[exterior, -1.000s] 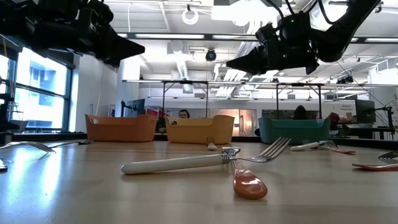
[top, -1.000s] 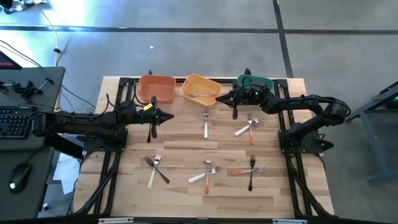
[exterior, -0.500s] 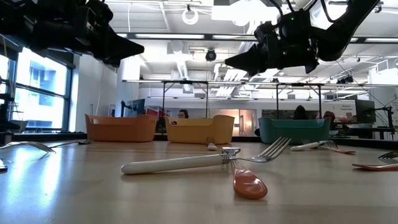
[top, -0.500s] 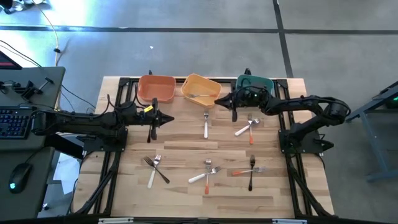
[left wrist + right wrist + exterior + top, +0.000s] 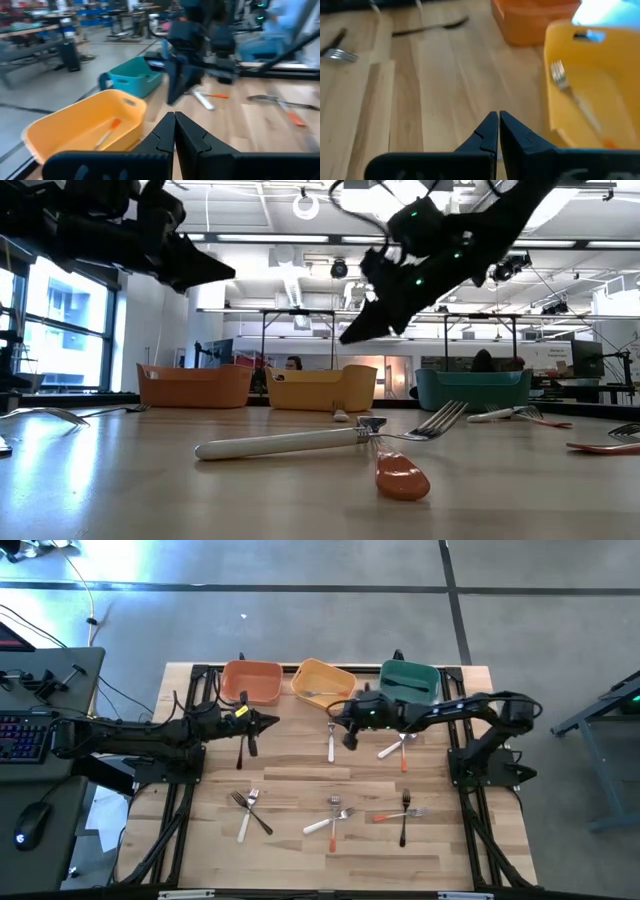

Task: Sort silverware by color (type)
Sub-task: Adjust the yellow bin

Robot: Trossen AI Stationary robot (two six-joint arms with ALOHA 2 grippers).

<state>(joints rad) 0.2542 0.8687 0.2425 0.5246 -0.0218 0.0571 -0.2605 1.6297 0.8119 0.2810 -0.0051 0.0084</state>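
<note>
My right gripper [image 5: 349,736] has swung toward nine o'clock, off the teal bin [image 5: 409,681], and now hangs beside the white fork [image 5: 331,741] below the yellow bin [image 5: 322,683].

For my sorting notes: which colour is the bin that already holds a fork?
Yellow bin; the high view shows it best.

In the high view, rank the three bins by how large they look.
1. Yellow bin, slightly largest, though it sits turned.
2. Orange bin and green bin look alike; no ranking between them.
</note>
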